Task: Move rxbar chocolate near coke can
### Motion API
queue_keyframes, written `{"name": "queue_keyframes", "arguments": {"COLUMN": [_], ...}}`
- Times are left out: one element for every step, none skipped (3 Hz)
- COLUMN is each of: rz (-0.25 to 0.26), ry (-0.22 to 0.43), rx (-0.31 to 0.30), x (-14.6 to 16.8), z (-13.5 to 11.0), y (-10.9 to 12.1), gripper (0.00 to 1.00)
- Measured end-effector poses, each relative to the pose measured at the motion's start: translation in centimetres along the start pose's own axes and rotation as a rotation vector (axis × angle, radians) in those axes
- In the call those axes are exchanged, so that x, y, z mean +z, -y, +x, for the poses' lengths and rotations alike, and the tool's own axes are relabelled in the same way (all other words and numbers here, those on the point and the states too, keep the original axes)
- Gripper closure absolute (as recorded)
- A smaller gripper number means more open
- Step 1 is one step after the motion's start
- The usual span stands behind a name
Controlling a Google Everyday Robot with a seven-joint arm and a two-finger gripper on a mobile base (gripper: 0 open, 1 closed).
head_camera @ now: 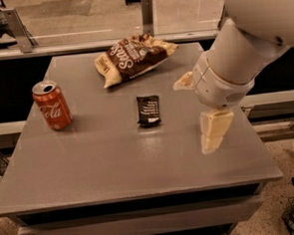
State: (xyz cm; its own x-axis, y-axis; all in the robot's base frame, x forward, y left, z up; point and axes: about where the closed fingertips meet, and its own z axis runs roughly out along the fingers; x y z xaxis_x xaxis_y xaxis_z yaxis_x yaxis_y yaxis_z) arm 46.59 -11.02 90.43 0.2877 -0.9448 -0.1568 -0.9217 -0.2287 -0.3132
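Pincer (194,114) spread, empty, above desk (115,166) right of rxbar chocolate (148,110), so your grasp isn't begun. Bar lies flat, well apart from coke can (52,105) standing near the left edge.

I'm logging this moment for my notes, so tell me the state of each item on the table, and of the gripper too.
coke can: upright, on the left of the table, untouched.
rxbar chocolate: lying flat near the middle, not gripped.
chip bag: lying flat at the back.
gripper: open, empty, above the right side, apart from the bar.
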Motion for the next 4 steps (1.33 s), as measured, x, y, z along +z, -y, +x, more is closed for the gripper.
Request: {"name": "queue_keyframes", "arguments": {"rz": [0.024, 0.04, 0.044, 0.053], "ry": [-0.011, -0.016, -0.023, -0.02], "rx": [0.001, 0.014, 0.02, 0.028], "x": [0.6, 0.8, 1.2, 1.3], "z": [0.1, 1.1, 1.8, 1.9], "y": [0.8, 1.6, 2.7, 4.0], "gripper": [0.38, 0.62, 0.85, 1.0]}}
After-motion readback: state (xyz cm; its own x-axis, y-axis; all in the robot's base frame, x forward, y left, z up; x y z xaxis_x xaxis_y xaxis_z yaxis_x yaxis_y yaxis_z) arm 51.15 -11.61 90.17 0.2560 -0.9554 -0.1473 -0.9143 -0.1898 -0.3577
